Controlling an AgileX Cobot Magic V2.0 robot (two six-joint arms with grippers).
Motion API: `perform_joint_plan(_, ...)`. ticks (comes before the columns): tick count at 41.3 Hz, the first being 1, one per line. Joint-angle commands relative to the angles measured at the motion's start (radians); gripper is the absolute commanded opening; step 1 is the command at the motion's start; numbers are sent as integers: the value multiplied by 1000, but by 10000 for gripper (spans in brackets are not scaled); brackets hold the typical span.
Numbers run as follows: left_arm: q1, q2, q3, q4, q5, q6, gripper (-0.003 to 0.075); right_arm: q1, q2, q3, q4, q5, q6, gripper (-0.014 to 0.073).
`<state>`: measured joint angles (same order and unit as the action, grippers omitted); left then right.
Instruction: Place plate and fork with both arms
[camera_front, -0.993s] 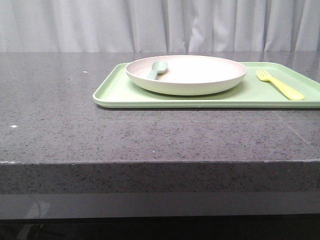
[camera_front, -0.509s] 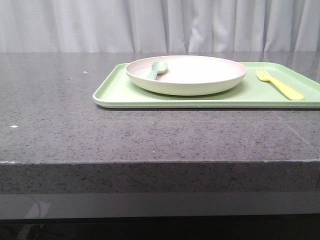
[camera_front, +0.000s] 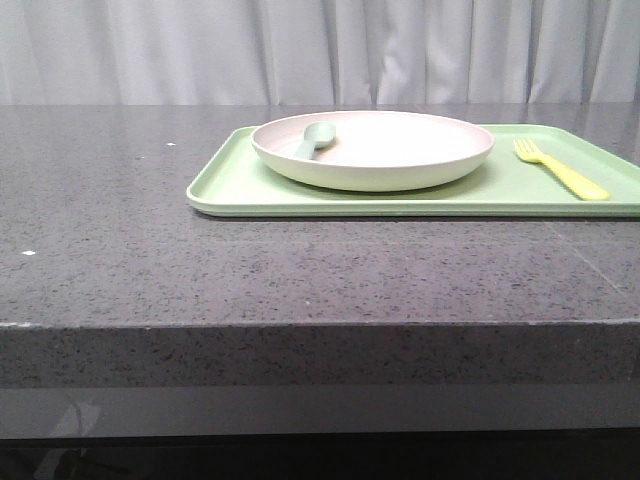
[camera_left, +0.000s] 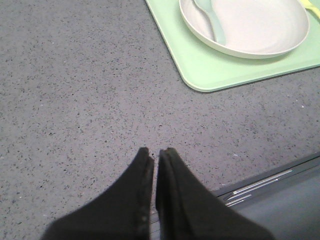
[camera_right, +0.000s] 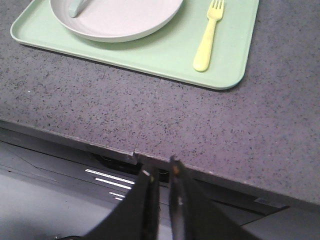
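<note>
Only wrist views show left gripper (camera_left: 154, 152) and right gripper (camera_right: 160, 174), jaws pressed together; front view: grey speckled counter (camera_front: 150, 250), white curtain (camera_front: 200, 50).

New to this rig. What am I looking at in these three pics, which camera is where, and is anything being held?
It is a two-armed robot at a grey stone table. One picture looks forward over the table; the other two come from cameras on each wrist, so the dark prongs are the left gripper and the right gripper. Both are shut and hold nothing. A light-green tray carries a pale plate with a grey-green spoon in it. A yellow fork lies on the tray beside the plate.
</note>
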<state>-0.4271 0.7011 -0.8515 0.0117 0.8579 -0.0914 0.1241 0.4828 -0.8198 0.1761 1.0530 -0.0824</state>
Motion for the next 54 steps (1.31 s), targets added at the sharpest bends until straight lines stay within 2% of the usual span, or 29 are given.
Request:
perform_joint_plan(1, -8, -2, -23, -3, -64, -8, -20, 3, 4, -20, 21, -74, -3, -74)
perform_joint_plan(28, 3, -50, 16, -12, -95, -8, -20, 2, 4, -20, 22, -84, -3, -68)
perform_joint_plan(34, 94, -163, 150, 28, -240, -8, -20, 2, 4, -20, 22, -82, -3, -68)
perform_joint_plan(44, 309, -467, 530, 37, -673, -8, -20, 2, 4, -20, 22, -82, -3, -68)
perform_joint_plan(47, 353, -537, 625, 18, -765, -8, -20, 2, 4, -20, 22, -82, -3, -68)
perform_joint_plan(54, 415, -679, 791, -54, -851, -8, -20, 2, 4, -20, 22, -82, -3, -68)
